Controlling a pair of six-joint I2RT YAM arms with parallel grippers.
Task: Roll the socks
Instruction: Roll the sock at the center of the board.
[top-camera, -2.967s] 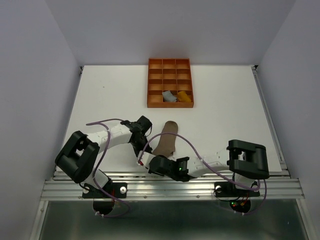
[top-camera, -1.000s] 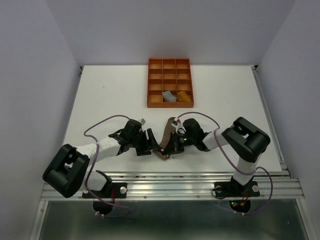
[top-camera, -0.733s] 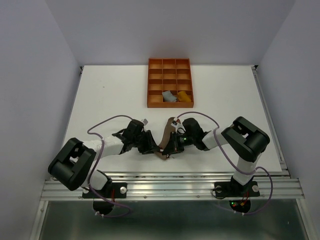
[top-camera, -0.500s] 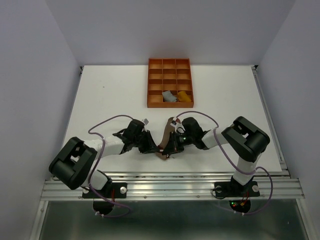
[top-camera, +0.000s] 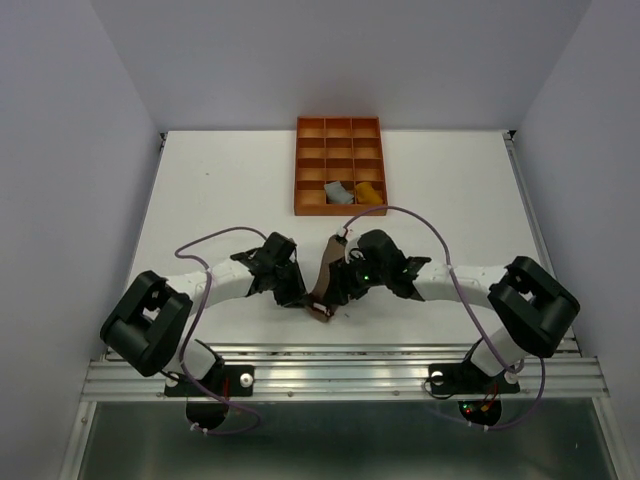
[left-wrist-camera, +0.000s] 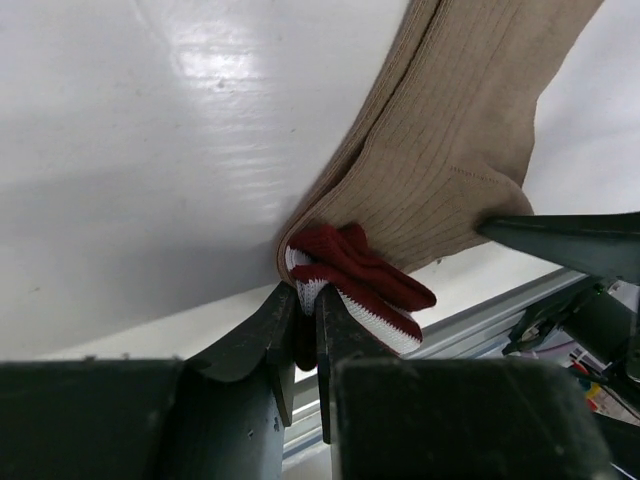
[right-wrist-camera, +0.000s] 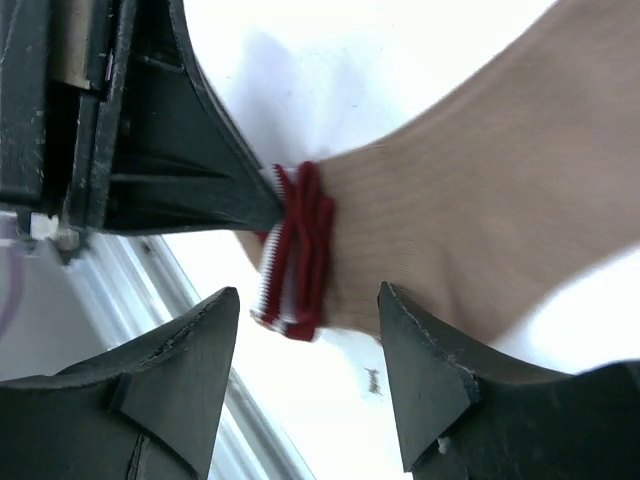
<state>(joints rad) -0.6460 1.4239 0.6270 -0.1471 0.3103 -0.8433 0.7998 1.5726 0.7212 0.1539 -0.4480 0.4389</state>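
The step in hand looks like the start of rolling the last sock: the grey sock (top-camera: 339, 193) and the yellow sock (top-camera: 369, 191) already sit bundled in the bottom row of the orange tray (top-camera: 299, 170), at the upper centre of the top view. The taupe-brown sock (top-camera: 327, 272) lies stretched on the table (top-camera: 220, 190) at lower centre. Its maroon-white cuff (left-wrist-camera: 355, 275) is bunched at the bottom end. The left gripper (left-wrist-camera: 305, 320) is clamped on that cuff from the left. The right gripper (right-wrist-camera: 305, 297) stands with jaws apart, straddling the cuff without gripping it. The next move probably calls for turning the pinched cuff over toward the toe, with the right fingers keeping the fabric taut.
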